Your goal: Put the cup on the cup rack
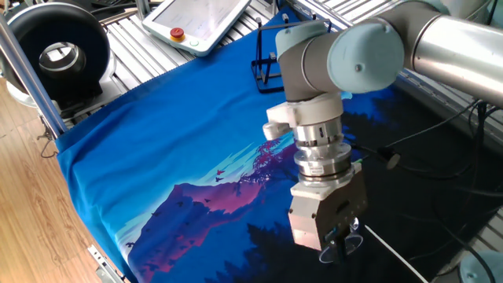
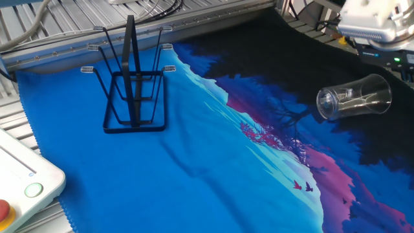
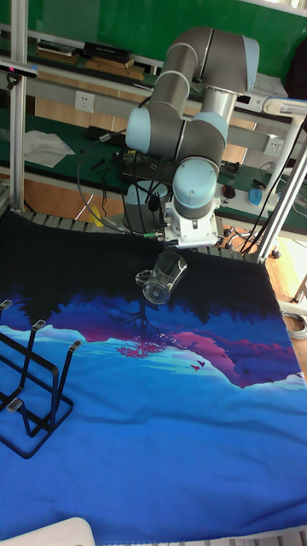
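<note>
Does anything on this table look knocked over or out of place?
Yes: the clear glass cup lies tipped on its side on the dark part of the cloth, far from the black cup rack, which stands upright with nothing on its pegs.

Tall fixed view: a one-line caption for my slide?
Clear glass mug lies on its side on the mountain-print cloth, the hand above it, black wire rack at left.

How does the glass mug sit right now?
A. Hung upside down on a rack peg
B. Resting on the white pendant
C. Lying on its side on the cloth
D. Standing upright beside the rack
C: the glass mug lies tipped on the dark cloth, far from the black wire rack.
</note>
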Controlling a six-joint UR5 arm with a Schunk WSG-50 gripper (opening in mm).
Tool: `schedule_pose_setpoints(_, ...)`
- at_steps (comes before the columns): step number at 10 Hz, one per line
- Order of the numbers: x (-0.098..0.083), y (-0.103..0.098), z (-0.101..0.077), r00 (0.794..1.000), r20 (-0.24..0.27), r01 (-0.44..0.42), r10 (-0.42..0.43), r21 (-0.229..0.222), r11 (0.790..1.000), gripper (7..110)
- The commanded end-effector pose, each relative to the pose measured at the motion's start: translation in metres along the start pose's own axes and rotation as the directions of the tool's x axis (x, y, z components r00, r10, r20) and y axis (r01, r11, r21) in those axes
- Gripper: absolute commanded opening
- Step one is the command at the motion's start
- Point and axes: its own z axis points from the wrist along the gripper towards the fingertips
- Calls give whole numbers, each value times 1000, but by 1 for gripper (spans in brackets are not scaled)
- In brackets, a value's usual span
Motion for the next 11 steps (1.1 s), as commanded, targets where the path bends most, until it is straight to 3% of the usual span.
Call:
schedule_pose_setpoints(1, -21, -3, 9, 1000, 18, 6, -6, 8, 1000, 7)
schedule_pose_setpoints(4, -43, -14, 17, 999, 42, -1, -1, 37, 999, 7)
schedule_pose_setpoints(8, -55, -23, 8, 995, 101, -15, 7, 78, 997, 7)
schedule_pose_setpoints(11, -54, -50, -17, 994, 107, -26, 2, 227, 973, 7)
